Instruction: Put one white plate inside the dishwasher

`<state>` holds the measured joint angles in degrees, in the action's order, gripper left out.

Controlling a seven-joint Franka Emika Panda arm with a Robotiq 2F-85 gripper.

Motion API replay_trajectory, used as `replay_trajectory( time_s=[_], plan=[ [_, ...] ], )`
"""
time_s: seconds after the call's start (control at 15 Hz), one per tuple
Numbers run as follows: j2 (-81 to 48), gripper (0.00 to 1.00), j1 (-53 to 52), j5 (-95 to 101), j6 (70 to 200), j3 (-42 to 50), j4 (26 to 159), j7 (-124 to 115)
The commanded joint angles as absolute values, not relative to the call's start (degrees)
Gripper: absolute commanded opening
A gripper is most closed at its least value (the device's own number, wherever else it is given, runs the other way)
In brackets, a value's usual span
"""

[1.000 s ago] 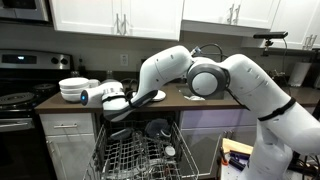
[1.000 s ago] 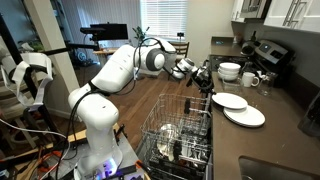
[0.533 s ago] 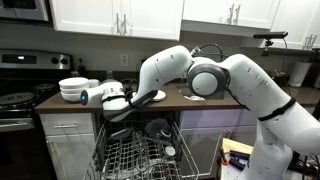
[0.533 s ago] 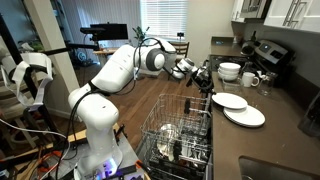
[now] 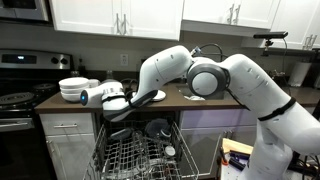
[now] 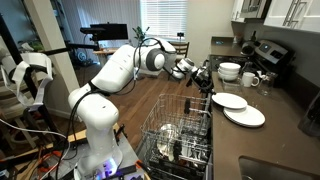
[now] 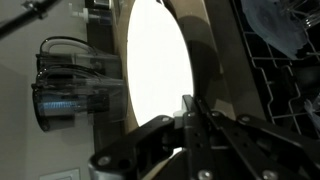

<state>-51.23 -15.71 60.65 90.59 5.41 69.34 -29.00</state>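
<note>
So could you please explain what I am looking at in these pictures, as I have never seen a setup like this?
The white machine is a single robot arm standing in a kitchen, with a gripper at its tip. Two pictures come from cameras placed in the room, looking at the arm from different spots. The third comes from a camera on the wrist, looking along the fingers. In that wrist view the gripper is shut on the rim of a white plate. Below the arm, the dishwasher is open with its wire rack pulled out and some dishes in it. On the counter lie two more plates and a stack of white bowls.
</note>
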Motion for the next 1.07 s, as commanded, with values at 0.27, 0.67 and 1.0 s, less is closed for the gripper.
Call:
replay_trajectory(
  time_s=[0.27,0.67,1.0],
  plan=[
    [-50.1,0.01,-15.9,60.1,86.8,4.9,69.9,-33.0],
    [-49.7,0.01,-16.7,60.4,83.3,4.8,70.2,-35.6],
    [-49.6,0.01,-17.1,60.8,80.1,4.4,70.2,-36.4]
  ],
)
